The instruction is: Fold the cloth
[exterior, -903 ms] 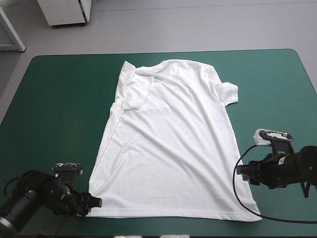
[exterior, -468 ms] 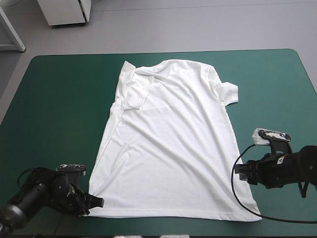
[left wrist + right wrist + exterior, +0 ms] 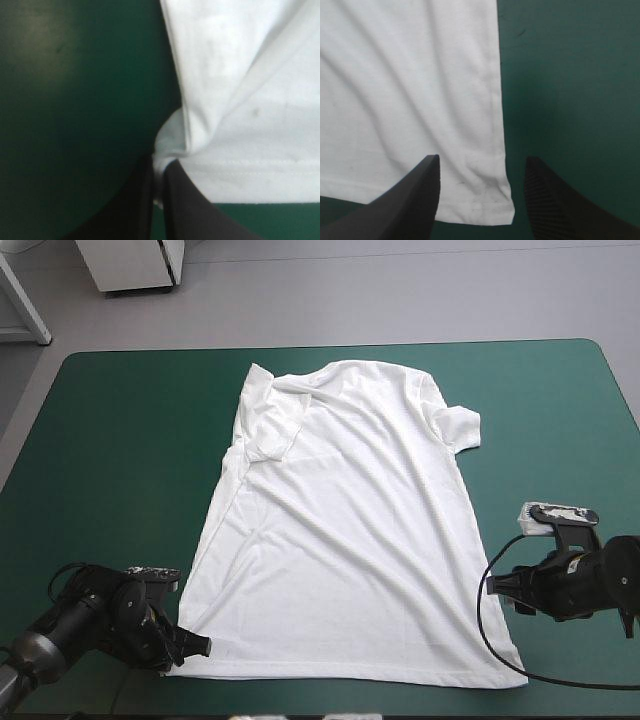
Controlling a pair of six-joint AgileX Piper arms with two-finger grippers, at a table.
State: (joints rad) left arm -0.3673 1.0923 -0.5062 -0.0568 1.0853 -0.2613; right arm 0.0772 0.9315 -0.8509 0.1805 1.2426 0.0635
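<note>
The T-shirt [image 3: 340, 530] is plain white, its creases shaded pale grey. Near its hem I see a few faint dark smudges [image 3: 470, 182], and one small greyish spot [image 3: 256, 112] shows close to my left gripper [image 3: 160, 169]. The table cover [image 3: 120, 440] is an even teal-green. My left gripper and my right gripper [image 3: 482, 158] are black, and one right finger carries a fine ribbed pattern.
</note>
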